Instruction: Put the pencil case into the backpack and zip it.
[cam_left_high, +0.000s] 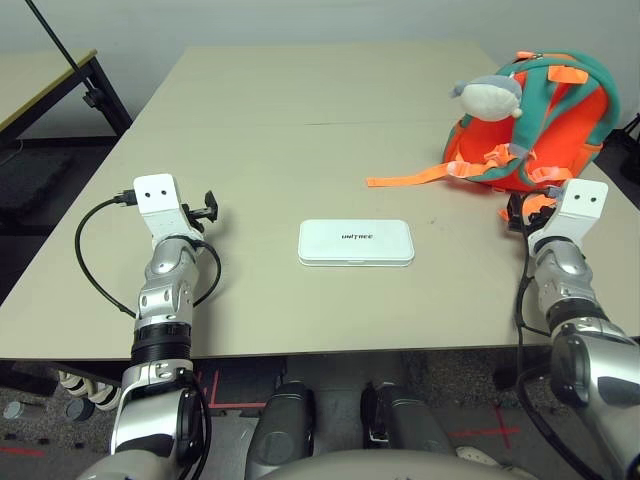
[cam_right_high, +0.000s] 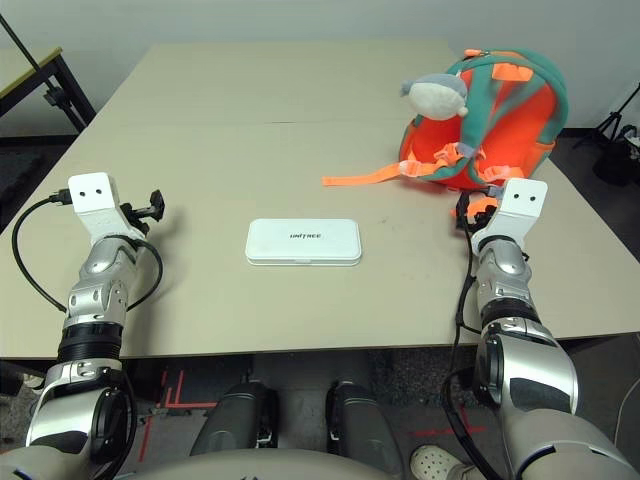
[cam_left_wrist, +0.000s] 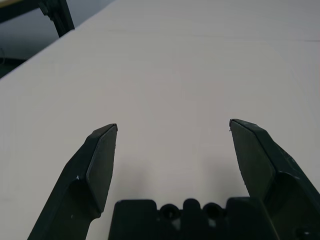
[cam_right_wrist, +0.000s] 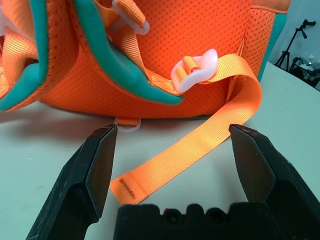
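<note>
The work surface is a pale table, with a grey wall behind it and part of a second table at the upper left of the left eye view.

Pencil case: lying flat and closed near the centre of the left eye view, lettering up, no gripper touching it. Backpack: standing at the upper right of the same view, straps facing the robot, plush toy head at its upper left. One orange strap lies out on the table, pointing towards the picture's left.

Left gripper: fingers spread wide, nothing between them; it is at the left of the left eye view, apart from the case. Right gripper: fingers likewise released and wide apart, close in front of the backpack, with a loose strap end lying on the table in the view between them. No grip is evident on it.

Progress: judged to be at the starting stage. The case is outside the bag. Outstanding: opening the backpack if it is shut, picking up and inserting the case, then closing the zip. Whether the zip is presently open cannot be determined.
</note>
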